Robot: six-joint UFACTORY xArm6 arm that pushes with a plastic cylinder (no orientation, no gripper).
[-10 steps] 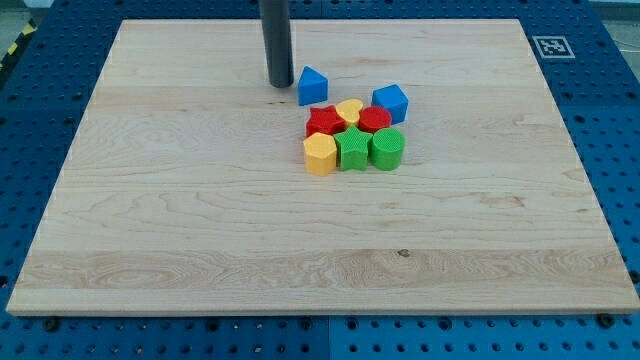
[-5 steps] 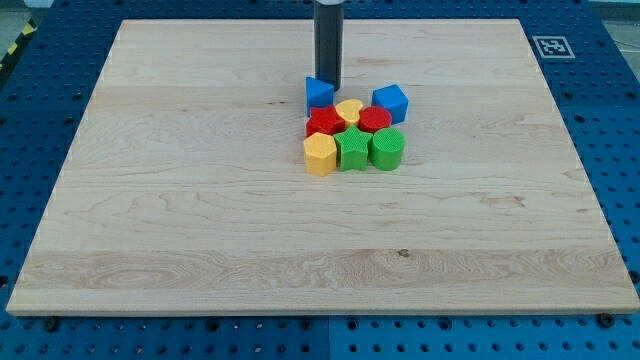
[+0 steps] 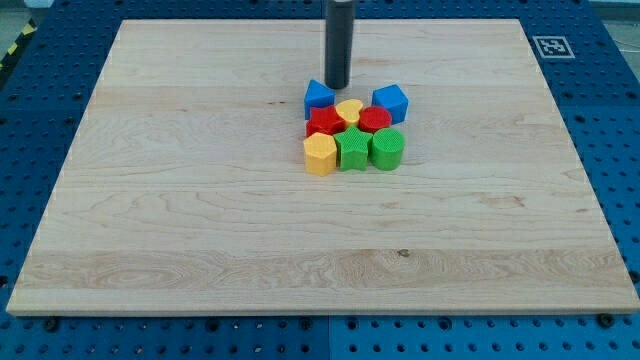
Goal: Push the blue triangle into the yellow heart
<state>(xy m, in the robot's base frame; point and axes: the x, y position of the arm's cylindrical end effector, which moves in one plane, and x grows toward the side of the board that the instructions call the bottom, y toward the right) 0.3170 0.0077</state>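
Near the view's top of the wooden board (image 3: 180, 230), the dark rod is standing upright with my tip (image 3: 338, 86) sitting just beside the blue triangle (image 3: 318, 96), on its upper right side as the camera sees it. Whether the two are actually touching I cannot tell — they are overlapping at that corner.

The rod is a bare pusher with nothing to open or close, and it is holding nothing; it can only be shoving things along the wood.

The blue triangle is lying at the upper left of the little cluster, right against the red block (image 3: 322, 121) below it and very near the yellow heart (image 3: 349, 110), which is sitting just down and to the view's right of it. The step in hand looks like the closing push, and it seems almost finished. What the next move is calling for, as I judge it, is a short nudge from the triangle's upper left, driving it down and rightward into the heart.

The pack is tight — a blue cube-like block (image 3: 390, 102), a second red block (image 3: 375, 119), two green blocks (image 3: 353, 149) (image 3: 387, 147) and a yellow hexagon-like block (image 3: 319, 154) are all crowding round, so a hard push would likely be scattering them.

No containers are showing anywhere on the board.
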